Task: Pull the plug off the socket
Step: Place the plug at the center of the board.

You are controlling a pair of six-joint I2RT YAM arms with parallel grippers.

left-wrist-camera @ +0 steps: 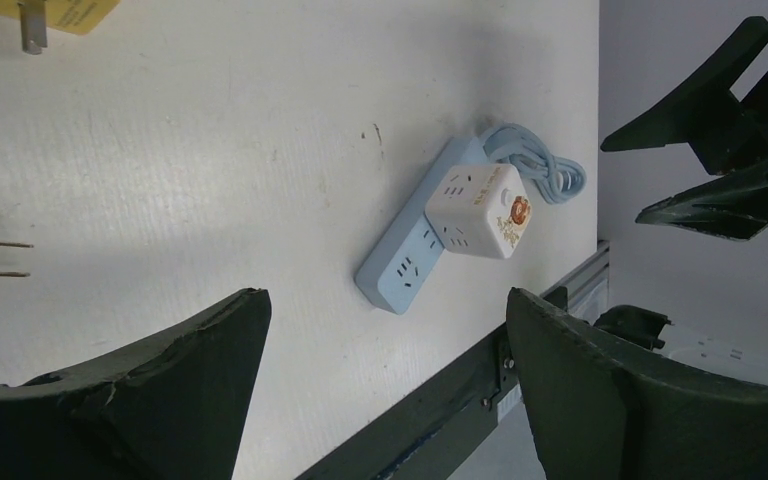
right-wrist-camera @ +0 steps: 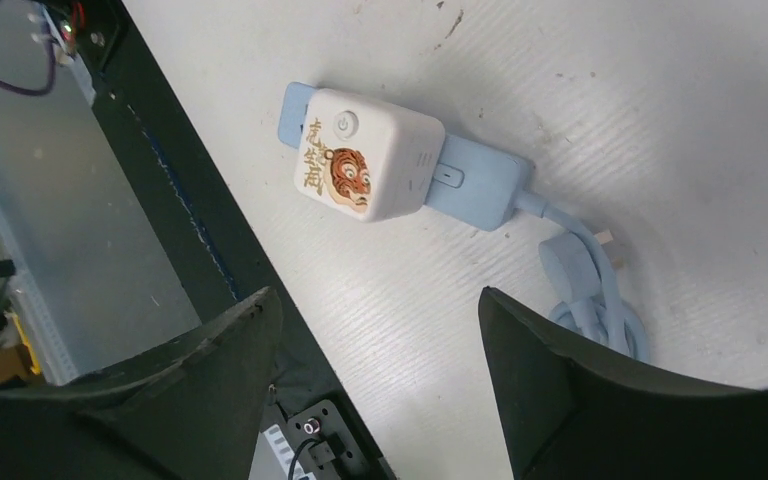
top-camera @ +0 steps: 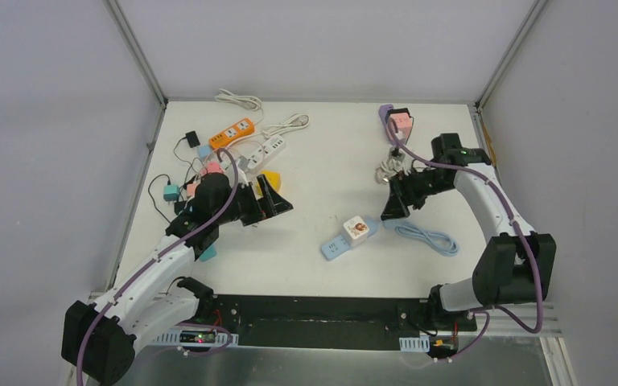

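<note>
Top external: left pincer (top-camera: 277, 198) and right pincer (top-camera: 393, 211) agape, empty; plug (top-camera: 356, 229) in socket (top-camera: 335, 248).

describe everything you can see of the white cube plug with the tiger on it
The white cube plug looks like smooth plastic with rounded corners. One face carries an orange tiger print, characters and a power symbol; others show outlet slots. It sits plugged into the light blue power strip lying flat on the white table. Nothing else touches it.

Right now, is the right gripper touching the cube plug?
Apart. The right wrist view shows bare table between the open right gripper and the cube plug.
</note>
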